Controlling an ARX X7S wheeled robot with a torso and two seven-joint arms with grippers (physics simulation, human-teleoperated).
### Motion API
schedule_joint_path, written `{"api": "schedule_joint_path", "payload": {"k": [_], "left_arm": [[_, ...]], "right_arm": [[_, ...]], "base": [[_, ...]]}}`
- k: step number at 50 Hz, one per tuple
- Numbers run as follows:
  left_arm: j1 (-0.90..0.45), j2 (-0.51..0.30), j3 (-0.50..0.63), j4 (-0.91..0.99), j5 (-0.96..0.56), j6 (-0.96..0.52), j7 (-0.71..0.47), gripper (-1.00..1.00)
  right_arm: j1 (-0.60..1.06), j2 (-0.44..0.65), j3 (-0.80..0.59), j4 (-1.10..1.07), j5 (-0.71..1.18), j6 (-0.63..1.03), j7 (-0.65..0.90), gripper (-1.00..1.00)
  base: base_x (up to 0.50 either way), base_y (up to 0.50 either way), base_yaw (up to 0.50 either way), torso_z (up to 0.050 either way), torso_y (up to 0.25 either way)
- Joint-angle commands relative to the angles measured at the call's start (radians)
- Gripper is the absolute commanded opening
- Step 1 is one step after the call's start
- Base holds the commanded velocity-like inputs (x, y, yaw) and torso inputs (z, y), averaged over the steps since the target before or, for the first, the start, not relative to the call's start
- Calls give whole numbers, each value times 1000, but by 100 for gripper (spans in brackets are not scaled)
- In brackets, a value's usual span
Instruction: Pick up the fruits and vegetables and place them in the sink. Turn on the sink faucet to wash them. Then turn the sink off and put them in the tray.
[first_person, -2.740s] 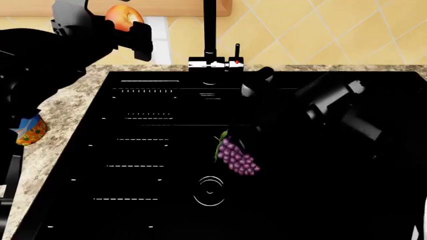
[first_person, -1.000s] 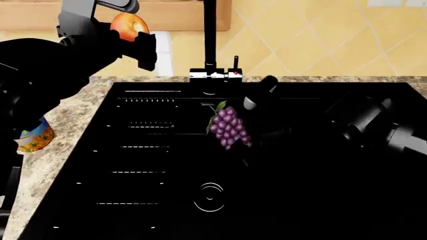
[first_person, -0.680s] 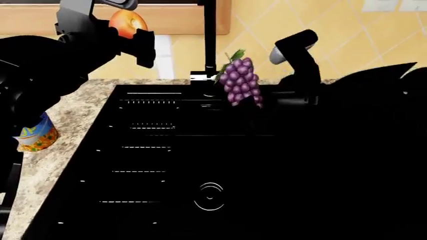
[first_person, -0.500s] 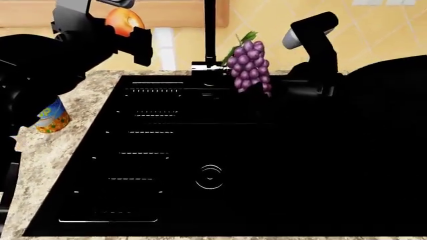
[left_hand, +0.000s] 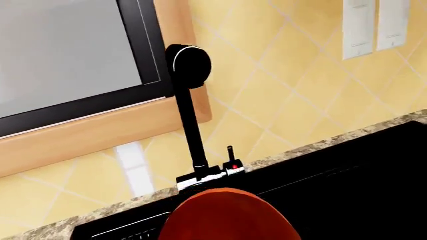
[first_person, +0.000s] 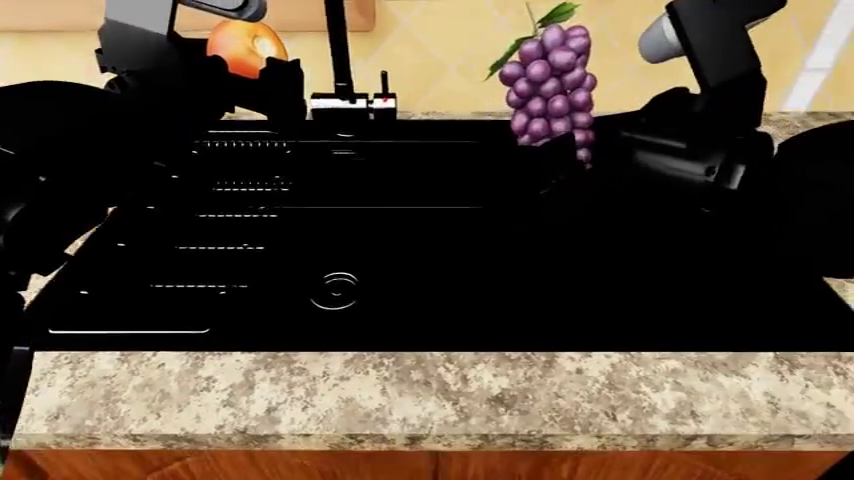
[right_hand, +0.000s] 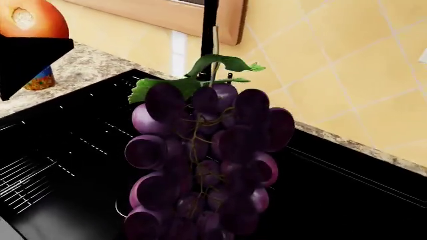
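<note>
My left pincer (first_person: 247, 45) is clamped on the orange-red fruit (first_person: 246, 47), raised above the rear left corner of the sink (first_person: 441, 240); in the left wrist view the fruit (left_hand: 227, 215) fills the lower edge. The sink faucet (first_person: 340, 55) stands just beside it at the back rim, its lever (first_person: 384, 85) upright with the red dot showing. The basin holds nothing visible; its round drain (first_person: 334, 290) lies exposed. My right pincer (first_person: 587, 110) is clamped on the grape bunch (first_person: 550, 80), which hangs leaf-up above the rear edge of the sink, right of the faucet. A wide strip of speckled counter (first_person: 427, 395) borders the sink's near edge.
</note>
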Motion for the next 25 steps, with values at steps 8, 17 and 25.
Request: {"api": "schedule_joint_path", "payload": {"k": [8, 17, 25], "left_arm": [[-16, 37, 8, 151, -45, -65, -84, -100], [32, 69, -18, 214, -76, -34, -114, -100], [72, 93, -11, 221, -75, 6, -105, -100]], "right_arm": [[-28, 80, 50, -108, -143, -142, 202, -100], [-40, 193, 77, -224, -244, -226, 367, -100], [-110, 265, 73, -248, -287, -322, 408, -100]], "base": [[-284, -480, 0, 0, 0], [-223, -497, 0, 0, 0], [2, -500, 0, 0, 0]]}}
